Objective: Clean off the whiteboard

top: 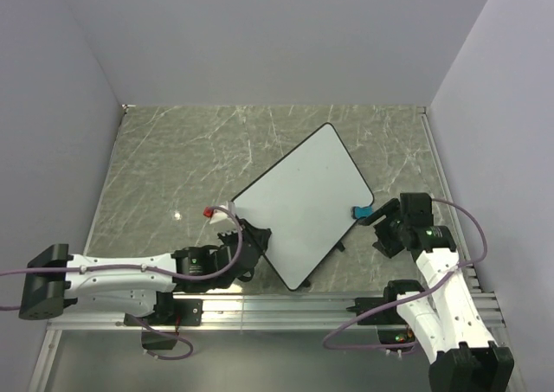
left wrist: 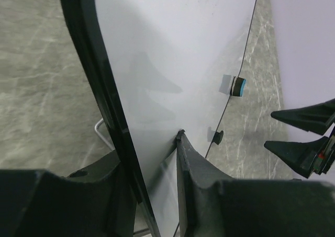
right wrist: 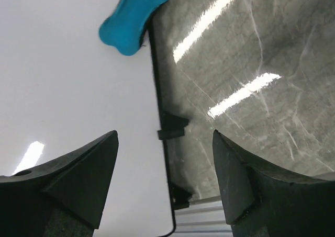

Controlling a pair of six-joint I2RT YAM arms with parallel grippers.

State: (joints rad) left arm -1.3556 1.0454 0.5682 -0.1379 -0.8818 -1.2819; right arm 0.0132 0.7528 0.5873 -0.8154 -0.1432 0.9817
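Note:
The whiteboard [top: 303, 202] stands tilted over the marble table, and its white face shows no marks. My left gripper [top: 247, 236] is shut on its lower left rim. In the left wrist view the fingers [left wrist: 191, 164] pinch the whiteboard [left wrist: 172, 64] from both sides. A small blue eraser [top: 361, 211] sits against the board's right edge and also shows as the eraser [left wrist: 239, 86] and the eraser [right wrist: 133, 14]. My right gripper [top: 377, 220] is open just beside that eraser and holds nothing. The right gripper [right wrist: 165, 137] hovers over the whiteboard [right wrist: 68, 90] rim near a black foot [right wrist: 171, 127].
A small red-capped part of my left arm is by the board's left side. A metal rail [top: 286, 310] runs along the near table edge. Grey walls close in the table on the left, back and right.

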